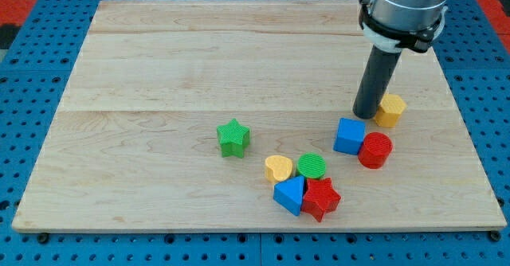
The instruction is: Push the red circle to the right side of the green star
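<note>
The red circle [375, 150] lies at the view's right, touching the blue cube [350, 135] on its left. The green star [233, 137] stands alone near the board's middle, far to the left of the red circle. My tip [366, 115] rests on the board just above the blue cube and the red circle, next to the yellow hexagon [390, 110] on its right.
A cluster lies at the view's bottom centre: a yellow heart [279, 168], a green circle [312, 166], a blue triangle [290, 194] and a red star [321, 198]. The wooden board [159, 59] ends in a blue pegboard surround.
</note>
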